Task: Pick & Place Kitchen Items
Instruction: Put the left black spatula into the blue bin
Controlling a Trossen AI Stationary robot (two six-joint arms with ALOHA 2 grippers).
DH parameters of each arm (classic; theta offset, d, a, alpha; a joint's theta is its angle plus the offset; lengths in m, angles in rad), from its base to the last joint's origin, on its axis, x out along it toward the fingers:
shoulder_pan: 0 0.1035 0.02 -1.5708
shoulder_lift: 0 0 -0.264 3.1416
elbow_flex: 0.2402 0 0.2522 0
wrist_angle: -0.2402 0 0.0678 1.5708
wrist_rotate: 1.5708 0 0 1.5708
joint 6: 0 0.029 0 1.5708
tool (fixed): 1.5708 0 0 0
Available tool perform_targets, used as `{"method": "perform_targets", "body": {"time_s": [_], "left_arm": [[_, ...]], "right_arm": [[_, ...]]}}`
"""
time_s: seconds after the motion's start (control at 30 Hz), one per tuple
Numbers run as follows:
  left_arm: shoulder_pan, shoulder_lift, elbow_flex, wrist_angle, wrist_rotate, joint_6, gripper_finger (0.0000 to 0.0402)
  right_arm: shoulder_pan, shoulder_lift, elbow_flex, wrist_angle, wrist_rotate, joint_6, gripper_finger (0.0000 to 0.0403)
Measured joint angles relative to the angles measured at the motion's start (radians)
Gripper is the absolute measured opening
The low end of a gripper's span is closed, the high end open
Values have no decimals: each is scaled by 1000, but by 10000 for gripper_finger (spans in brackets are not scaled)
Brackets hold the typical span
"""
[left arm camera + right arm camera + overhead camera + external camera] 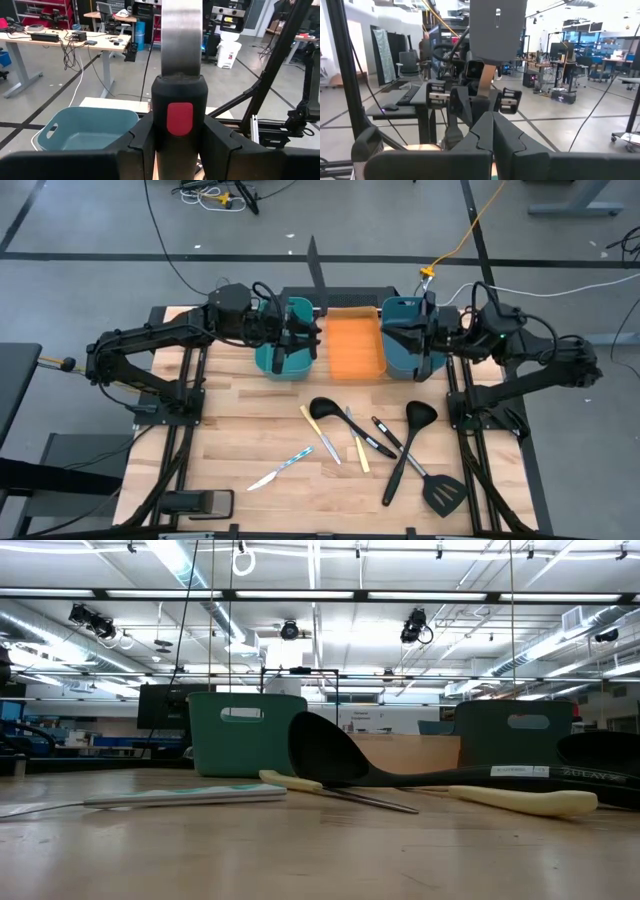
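Note:
My left gripper [303, 336] hangs over the left teal bin [278, 362], shut on a utensil with a black handle, a red spot and a flat steel blade [181, 35]. The blade [313, 265] stands up above the fingers. My right gripper [408, 340] is shut and holds nothing; it hangs over the right teal bin [400, 358], facing the left one. On the wood lie a black ladle [325, 408], a black spoon [418, 416], a black slotted spatula [445, 494], two pale yellow knives [360, 452] and a light-blue-handled knife [285, 466]. My left gripper pinches the utensil's black handle [180, 95], just below the blade, between its two fingers [142, 145]. The fingers come at it level, from the table's left, and lie across the handle. The utensil stands upright, blade up, lifted clear of bin and table.
An orange tray [355, 346] sits between the two bins at the far side. The loose utensils lie on the near middle and right of the table; the near left corner [200, 450] holds a dark device. Cables and desks stand in the room beyond.

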Motion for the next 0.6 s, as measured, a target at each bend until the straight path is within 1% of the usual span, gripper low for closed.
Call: {"method": "perform_targets", "body": {"time_s": [0.17, 0.33, 0.6], "left_arm": [[0, 0, 0, 0, 7, 0, 119], [0, 0, 0, 0, 29, 3, 119], [0, 0, 0, 0, 45, 7, 119]], "right_arm": [[0, 48, 25, -1, 0, 0, 3], [0, 87, 26, 5, 0, 0, 15], [0, 142, 26, 93, 0, 14, 26]]}}
